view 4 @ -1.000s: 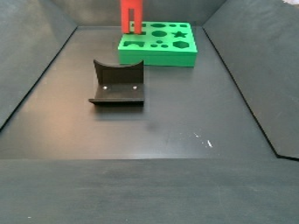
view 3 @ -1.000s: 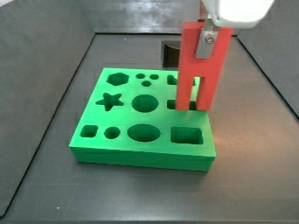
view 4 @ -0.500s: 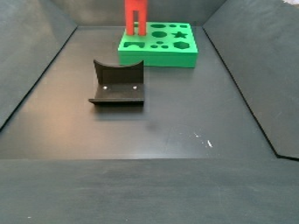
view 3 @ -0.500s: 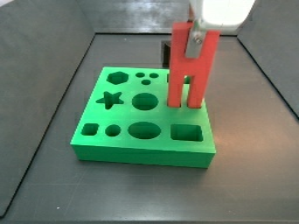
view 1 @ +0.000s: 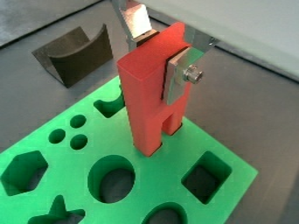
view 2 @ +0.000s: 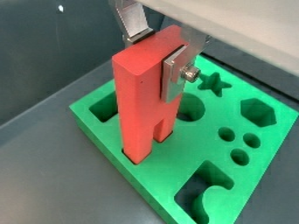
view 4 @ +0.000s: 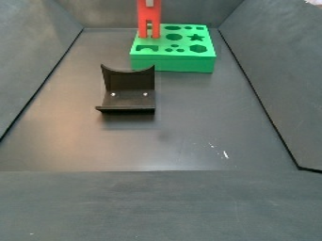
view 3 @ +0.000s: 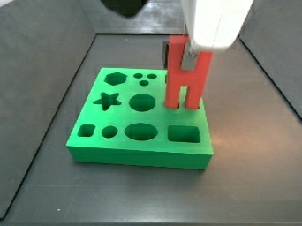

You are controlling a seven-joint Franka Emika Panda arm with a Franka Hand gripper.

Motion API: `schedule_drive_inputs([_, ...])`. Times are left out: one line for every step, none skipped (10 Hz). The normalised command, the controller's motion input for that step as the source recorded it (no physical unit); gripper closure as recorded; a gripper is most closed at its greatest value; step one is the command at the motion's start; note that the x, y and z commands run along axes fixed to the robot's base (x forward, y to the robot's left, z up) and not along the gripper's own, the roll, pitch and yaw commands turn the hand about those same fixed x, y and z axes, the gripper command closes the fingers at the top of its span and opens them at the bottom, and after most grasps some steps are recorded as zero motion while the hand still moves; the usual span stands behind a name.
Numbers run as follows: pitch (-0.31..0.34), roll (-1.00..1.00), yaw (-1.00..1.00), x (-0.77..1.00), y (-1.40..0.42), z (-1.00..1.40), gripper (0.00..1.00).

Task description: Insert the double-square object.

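The double-square object (view 3: 176,86) is a long red block, held upright by my gripper (view 3: 189,55), which is shut on its upper end. Both wrist views show the silver fingers (view 1: 180,75) clamped on the red block (view 1: 145,101) from two sides. Its two legs point down and their tips meet the top of the green board (view 3: 141,155) near one edge, covering the holes there. In a wrist view one leg (view 2: 138,131) stands close to the board's edge (view 2: 117,162). I cannot tell how deep the legs sit. In a side view the block (view 4: 147,17) rises from the board (view 4: 176,60).
The dark fixture (view 4: 126,91) stands on the floor away from the board, and also shows in a wrist view (view 1: 70,54). The board has star, round, hexagon and square holes. Low dark walls ring the floor.
My gripper has carried the red block from the board's edge inward over the board and lowered it until its legs reach the board's top.
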Motion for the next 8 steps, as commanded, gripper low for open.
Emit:
schedule_drive_inputs([0.0,0.11,0.32,0.1,0.0,-0.39,1.0])
schedule_drive_inputs([0.0,0.06,0.33,0.12,0.0,-0.33,1.0])
schedule_drive_inputs([0.0,0.01,0.26,0.09,0.0,-0.32,1.0])
schedule_drive_inputs([0.0,0.0,0.05,0.06,0.0,-0.31,1.0])
schedule_drive_inputs([0.0,-0.05,0.0,0.05,0.0,-0.3,1.0])
schedule_drive_inputs([0.0,-0.06,0.0,0.05,0.0,-0.26,1.0])
schedule_drive_inputs([0.011,-0.04,-0.02,0.0,0.0,-0.05,1.0])
schedule_drive_inputs([0.0,0.0,0.0,0.0,0.0,0.0,1.0])
